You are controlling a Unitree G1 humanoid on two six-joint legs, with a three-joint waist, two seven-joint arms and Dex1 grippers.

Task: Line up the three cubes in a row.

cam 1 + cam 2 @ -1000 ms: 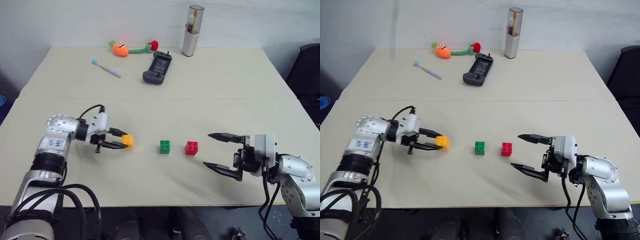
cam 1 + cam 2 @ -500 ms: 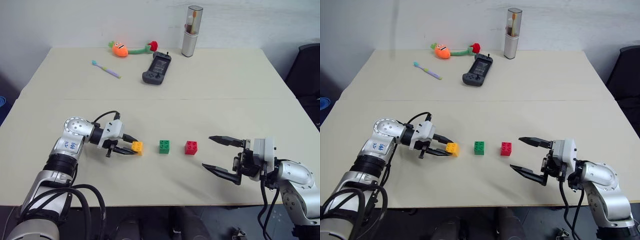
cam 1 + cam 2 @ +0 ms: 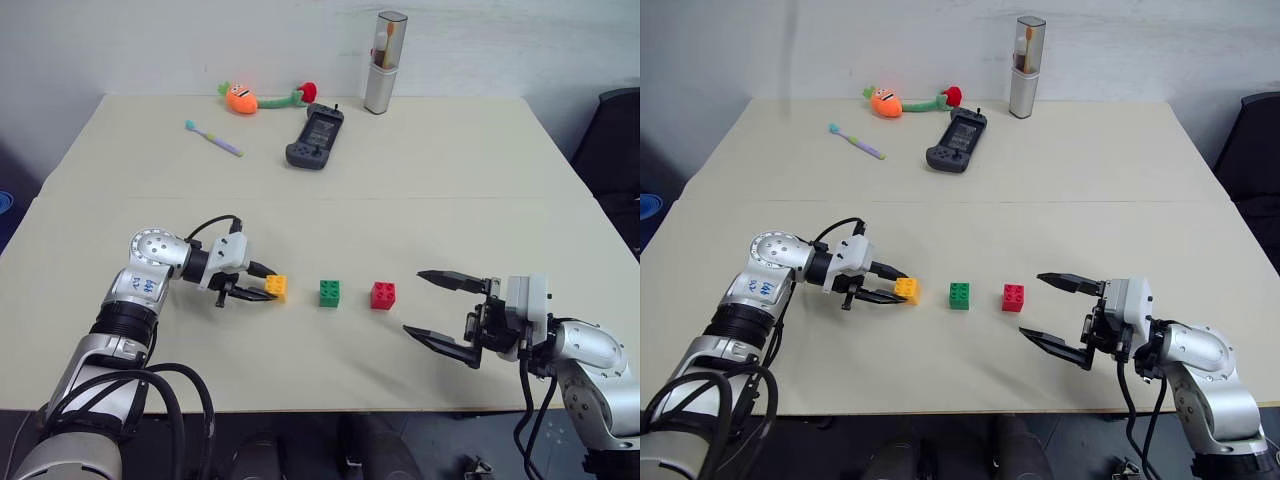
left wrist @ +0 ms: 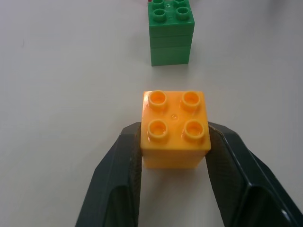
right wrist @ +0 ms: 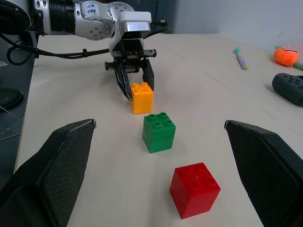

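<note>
So the right gripper is closest to the camera, hovering just over the near right part of the pale beige table with its two black fingers spread wide and nothing between them. It's pointing toward the left along the row of bricks.

First thing out past its fingertips is the small red plastic studded brick, sitting flat on the table, near the tips but not touching. Just beyond that, with a small gap, is the green plastic studded brick. Then another similar gap and you get the yellow-orange plastic studded brick, which sits between the fingers of the left gripper. In the left wrist view both black fingers sit right up against the brick's two sides, and the brick looks to be resting on the table, upright, studs up. All three bricks sit roughly in one straight line between the two grippers.

Way further back from both grippers, on the far part of the table: a dark grey handheld controller thing, a light blue and purple toothbrush, an orange plush carrot toy with a green stem, and a tall silver toothbrush case standing upright.
</note>
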